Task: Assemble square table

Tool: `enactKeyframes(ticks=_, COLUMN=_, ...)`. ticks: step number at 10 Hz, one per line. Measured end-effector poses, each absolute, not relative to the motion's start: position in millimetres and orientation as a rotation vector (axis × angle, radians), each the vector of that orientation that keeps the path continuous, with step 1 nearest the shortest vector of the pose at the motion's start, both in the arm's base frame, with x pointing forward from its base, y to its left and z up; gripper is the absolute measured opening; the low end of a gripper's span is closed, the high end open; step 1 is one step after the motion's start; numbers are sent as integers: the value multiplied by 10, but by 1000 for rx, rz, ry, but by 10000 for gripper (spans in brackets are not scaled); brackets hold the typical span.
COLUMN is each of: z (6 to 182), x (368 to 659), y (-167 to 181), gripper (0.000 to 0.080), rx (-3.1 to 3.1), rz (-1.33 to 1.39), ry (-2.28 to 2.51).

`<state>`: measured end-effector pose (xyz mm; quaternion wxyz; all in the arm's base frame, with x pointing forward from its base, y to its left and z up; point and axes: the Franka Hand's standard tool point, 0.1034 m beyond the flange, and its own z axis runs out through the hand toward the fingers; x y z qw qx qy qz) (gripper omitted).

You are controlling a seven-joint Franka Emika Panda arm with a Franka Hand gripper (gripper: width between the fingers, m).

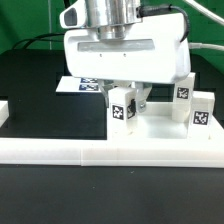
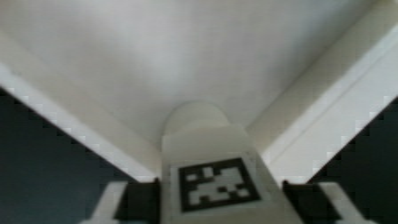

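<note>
My gripper (image 1: pixel 127 106) hangs over the white square tabletop (image 1: pixel 150 138) and is closing on a small white tagged leg (image 1: pixel 122 106), upright at the tabletop. In the wrist view the leg (image 2: pixel 215 170) sits between my two fingers (image 2: pixel 128 203), with my gripper (image 2: pixel 217 203) not yet closed against its sides. Below it the tabletop (image 2: pixel 196 60) narrows to a corner with raised rims. Two more tagged legs (image 1: pixel 183 96) (image 1: pixel 201 111) stand on the exterior view's right of the tabletop. The corner holes and the fourth leg are hidden.
A long white border rail (image 1: pixel 100 156) runs along the front of the black mat (image 1: pixel 40 100). The marker board (image 1: pixel 78 85) lies behind my gripper, partly covered by it. A white block sits at the exterior view's left edge (image 1: pixel 4 108).
</note>
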<state>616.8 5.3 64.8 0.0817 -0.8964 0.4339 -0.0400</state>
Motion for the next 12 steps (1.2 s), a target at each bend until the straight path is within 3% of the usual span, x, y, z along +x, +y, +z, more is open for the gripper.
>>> enactKeyframes(ticks=3, z=646, x=6171, y=51, gripper=288, rx=-2550, rz=-99, ry=1523)
enactKeyframes(ticks=7, z=630, x=6212, y=67, gripper=288, rx=-1858, rz=36, ry=2309)
enactKeyframes(ticks=10, z=623, x=6215, y=46, gripper=288, rx=-1669, rz=64, ry=2433)
enactKeyframes(ticks=11, z=620, x=6212, y=45, gripper=369, rx=-1692, rz=61, ry=2417)
enactKeyframes(ticks=12, z=619, x=6212, y=48, gripper=505, rx=-1694, rz=61, ry=2416)
